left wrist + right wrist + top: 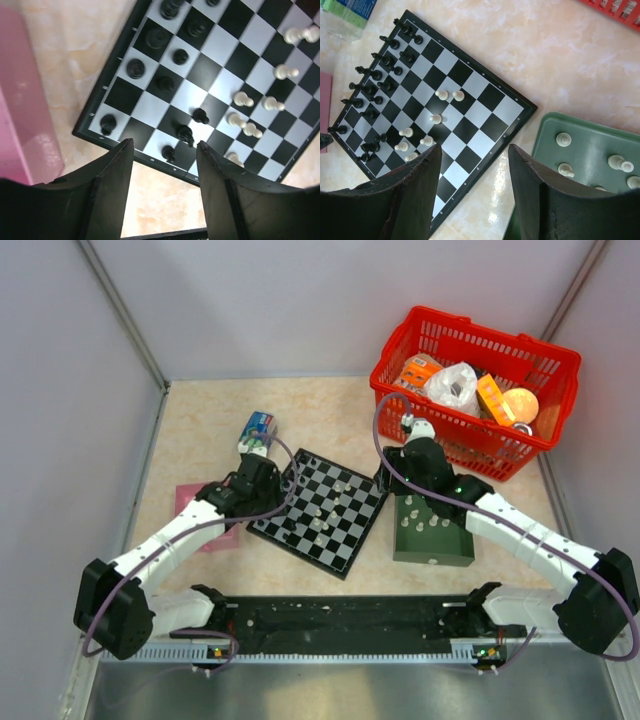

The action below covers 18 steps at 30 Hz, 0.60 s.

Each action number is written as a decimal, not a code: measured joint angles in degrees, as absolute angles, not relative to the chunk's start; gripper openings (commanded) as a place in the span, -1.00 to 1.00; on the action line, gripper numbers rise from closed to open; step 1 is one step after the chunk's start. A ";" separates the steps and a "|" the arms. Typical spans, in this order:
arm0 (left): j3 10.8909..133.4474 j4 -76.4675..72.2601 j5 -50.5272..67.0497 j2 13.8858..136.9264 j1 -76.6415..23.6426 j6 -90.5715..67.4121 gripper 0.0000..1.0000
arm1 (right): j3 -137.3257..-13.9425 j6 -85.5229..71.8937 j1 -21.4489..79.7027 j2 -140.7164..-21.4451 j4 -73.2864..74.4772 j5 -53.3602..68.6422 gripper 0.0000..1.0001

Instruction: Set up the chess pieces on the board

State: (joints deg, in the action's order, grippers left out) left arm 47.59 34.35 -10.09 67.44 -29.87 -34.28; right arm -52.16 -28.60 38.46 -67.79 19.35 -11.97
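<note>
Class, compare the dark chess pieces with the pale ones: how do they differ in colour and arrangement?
The dark pieces are black; the pale pieces are whitish. The dark pieces line up in two rows along one edge of the board; the pale pieces sit scattered mid-board. More pale pieces wait in the green tray; no dark ones show there. Both kinds are smaller than a square.

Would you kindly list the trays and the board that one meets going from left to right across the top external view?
Flat pink tray → black-and-silver checked chessboard → green square tray.
</note>
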 measured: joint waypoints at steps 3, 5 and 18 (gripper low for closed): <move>47.57 33.65 -7.79 68.14 -31.68 -33.39 0.10 | -52.16 -28.64 38.46 -67.79 19.35 -11.88 0.12; 47.46 33.30 -6.66 68.29 -32.51 -33.12 0.05 | -52.16 -28.71 38.46 -67.79 19.35 -11.84 0.12; 47.44 32.21 -5.32 75.37 -34.74 -34.37 -0.11 | -52.16 -28.77 38.46 -68.53 19.35 -11.25 0.12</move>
